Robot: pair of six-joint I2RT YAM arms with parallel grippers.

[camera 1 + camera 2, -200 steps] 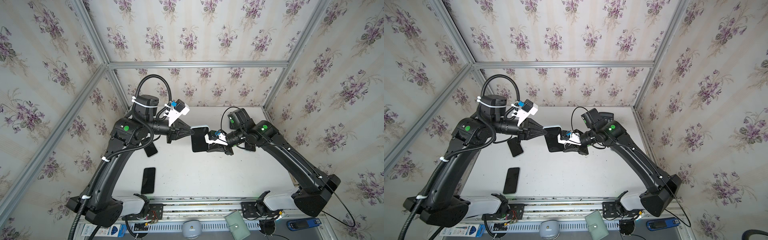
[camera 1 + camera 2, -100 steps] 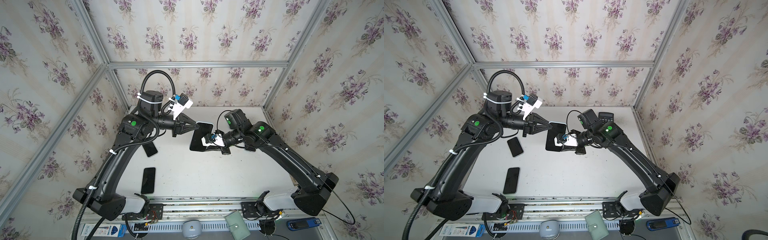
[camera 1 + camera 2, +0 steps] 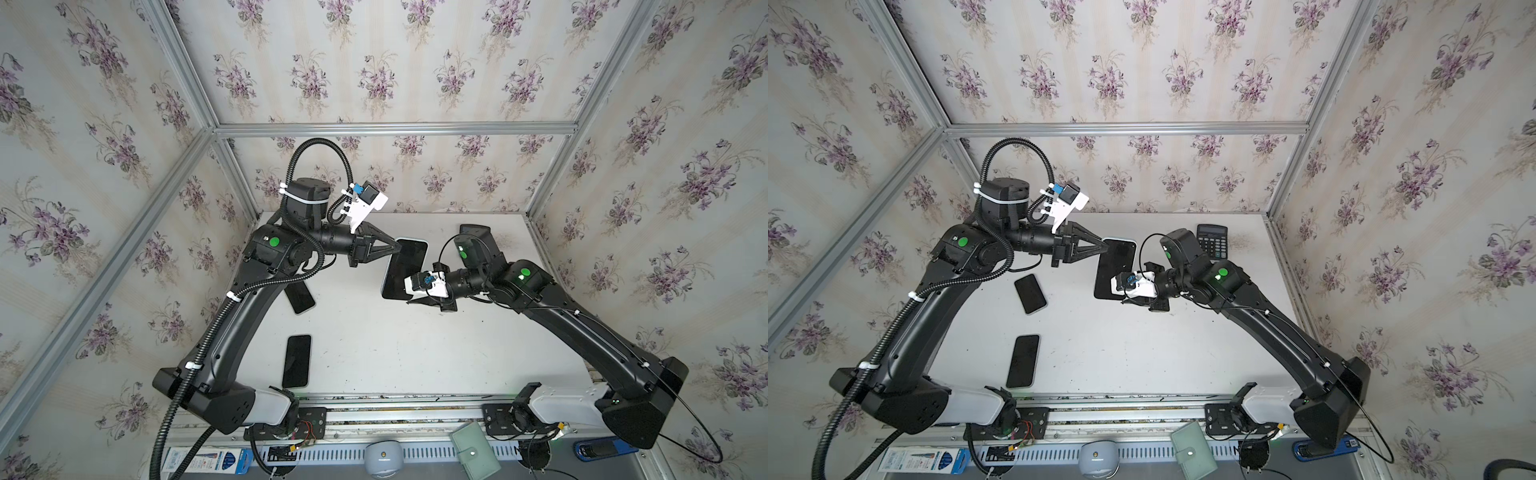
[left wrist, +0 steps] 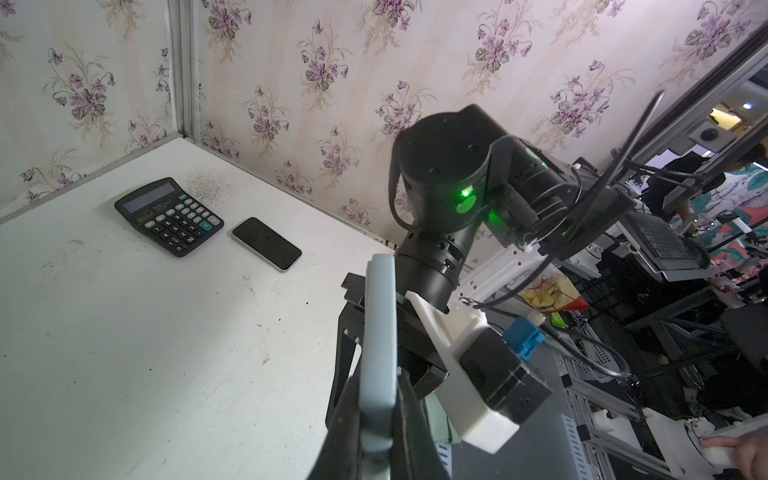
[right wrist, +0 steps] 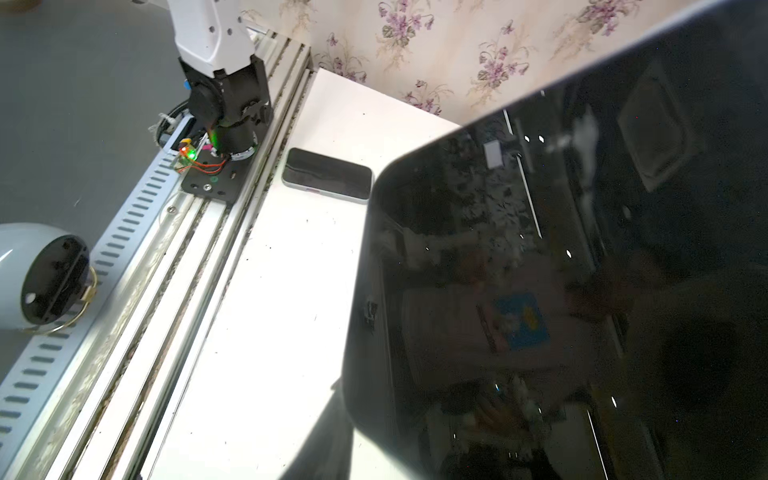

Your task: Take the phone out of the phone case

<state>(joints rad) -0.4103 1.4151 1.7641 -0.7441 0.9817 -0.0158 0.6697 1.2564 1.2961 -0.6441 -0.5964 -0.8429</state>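
Note:
A black-screened phone (image 3: 405, 266) (image 3: 1115, 266) in a light blue phone case (image 3: 411, 240) (image 3: 1121, 240) hangs above the table's middle, tilted on edge. My left gripper (image 3: 399, 248) (image 3: 1105, 248) (image 4: 378, 419) is shut on the case's far end; the left wrist view shows the case's edge (image 4: 378, 332) pinched between both fingers. My right gripper (image 3: 409, 300) (image 3: 1126, 300) is at the phone's near end, its jaws hidden under its wrist camera. The phone's screen (image 5: 561, 270) fills most of the right wrist view. How deep the phone sits in the case is hidden.
On the white table (image 3: 395, 357) lie two more phones (image 3: 299, 297) (image 3: 297, 361) to the left. A calculator (image 3: 1212, 241) (image 4: 168, 216) sits at the back right with another phone (image 4: 266, 244) beside it. The front rail carries a green wallet (image 3: 473, 455).
My left arm has risen and swung right, carrying the cased phone a little toward the back wall. The right gripper has stayed at the phone's near end.

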